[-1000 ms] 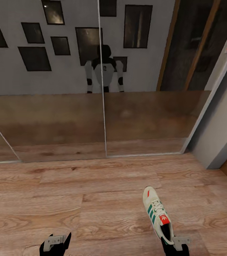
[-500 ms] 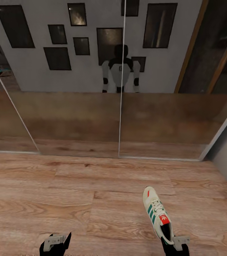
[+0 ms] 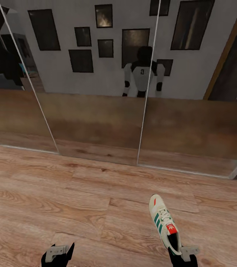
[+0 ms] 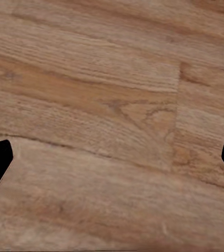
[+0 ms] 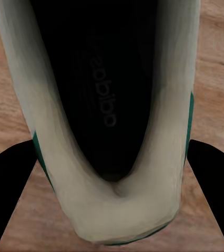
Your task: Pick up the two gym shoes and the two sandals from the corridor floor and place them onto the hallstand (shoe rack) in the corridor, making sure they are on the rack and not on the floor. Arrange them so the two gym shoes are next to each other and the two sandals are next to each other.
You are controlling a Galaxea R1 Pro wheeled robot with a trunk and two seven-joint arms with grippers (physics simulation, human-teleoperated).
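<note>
One gym shoe point(image 3: 164, 224) in hand: right gripper point(image 3: 183, 257) fingers pinching its heel above corridor floor point(image 3: 77, 207). Left gripper point(image 3: 58, 254): fingers spread, empty. Rack placement pending.

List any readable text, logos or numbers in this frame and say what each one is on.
"adidas": printed on the dark insole of the gym shoe, seen reversed in the right wrist view.
A white mark on the gym shoe's red-orange tongue tab: too small to read.
A small mark on the chest of the robot's reflection in the mirror: too blurred to read.
</note>
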